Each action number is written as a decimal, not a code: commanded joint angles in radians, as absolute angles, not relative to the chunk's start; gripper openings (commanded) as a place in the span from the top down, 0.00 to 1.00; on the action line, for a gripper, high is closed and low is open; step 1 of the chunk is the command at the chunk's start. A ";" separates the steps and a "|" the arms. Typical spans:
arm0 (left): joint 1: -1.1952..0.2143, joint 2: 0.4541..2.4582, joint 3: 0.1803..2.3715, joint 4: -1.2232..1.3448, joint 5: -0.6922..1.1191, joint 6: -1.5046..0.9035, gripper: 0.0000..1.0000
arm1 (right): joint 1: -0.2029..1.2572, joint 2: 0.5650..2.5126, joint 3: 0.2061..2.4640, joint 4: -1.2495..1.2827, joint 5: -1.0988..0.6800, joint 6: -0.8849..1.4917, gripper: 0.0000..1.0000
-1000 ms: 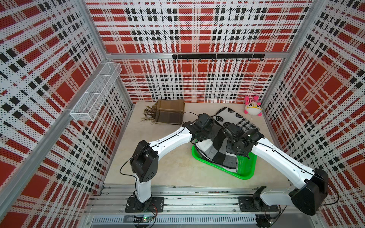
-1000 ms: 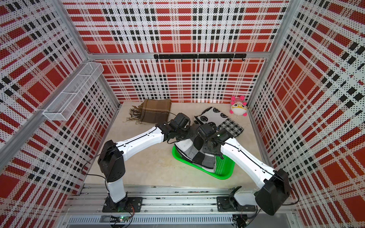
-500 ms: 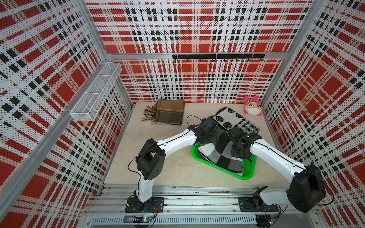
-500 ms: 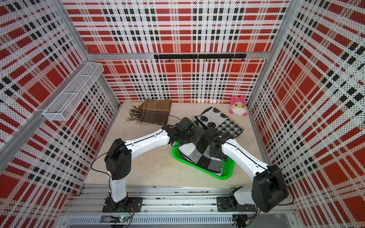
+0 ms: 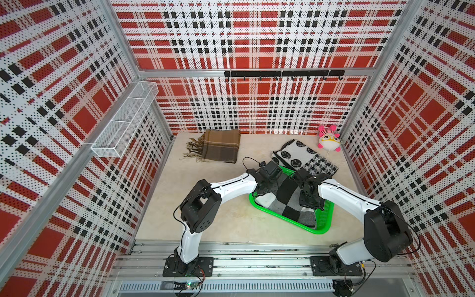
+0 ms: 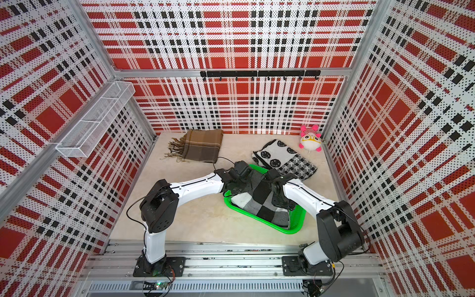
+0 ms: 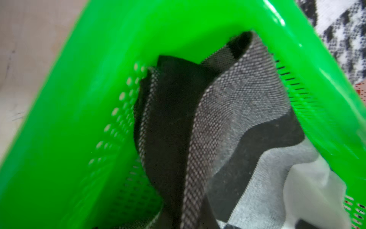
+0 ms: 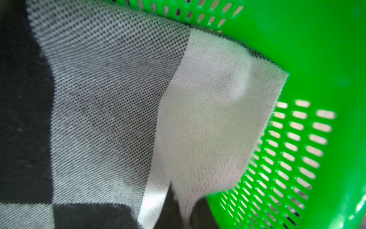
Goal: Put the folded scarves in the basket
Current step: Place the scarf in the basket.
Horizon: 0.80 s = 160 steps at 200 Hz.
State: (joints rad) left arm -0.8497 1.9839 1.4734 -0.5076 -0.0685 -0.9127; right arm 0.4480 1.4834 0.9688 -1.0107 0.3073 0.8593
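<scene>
The bright green basket (image 5: 326, 218) (image 6: 295, 221) stands on the table right of centre. The folded scarf (image 5: 288, 203) (image 6: 259, 203), checked black, grey and white, lies inside it and fills most of the floor. My left gripper (image 5: 267, 187) is shut on the scarf's far left corner. My right gripper (image 5: 309, 203) is shut on its right edge. In the left wrist view, bunched scarf (image 7: 227, 119) sits in a basket corner (image 7: 79, 99). In the right wrist view a white fold of scarf (image 8: 208, 119) is pinched in the gripper (image 8: 185, 220), beside the slotted basket wall (image 8: 326, 59).
A brown plaid fringed scarf (image 5: 221, 149) lies at the back left. A black-and-white patterned scarf (image 5: 303, 156) touches the basket's far side. A pink plush toy (image 5: 329, 138) sits in the back right corner. A white wire shelf (image 5: 126, 120) hangs on the left wall.
Both arms have come down and forward with the scarf. It hung above the basket before and now rests inside it. Both grippers stayed shut.
</scene>
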 commanded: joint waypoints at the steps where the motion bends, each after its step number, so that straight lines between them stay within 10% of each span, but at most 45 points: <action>1: -0.853 2.000 1.455 -0.491 -0.125 -0.905 1.00 | 0.437 1.485 0.962 -1.024 0.368 0.891 1.00; 86: -0.853 2.025 1.424 -0.496 -0.162 -0.888 0.99 | 0.433 1.478 0.933 -1.048 0.427 0.947 1.00; 160: -0.860 2.003 1.451 -0.546 -0.239 -0.885 0.68 | 0.428 1.477 0.933 -1.072 0.427 0.980 0.99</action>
State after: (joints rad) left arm -0.8555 2.0083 1.4345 -0.4942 -0.1413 -0.8932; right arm 0.4416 1.4834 0.9318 -1.0111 0.3794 0.9447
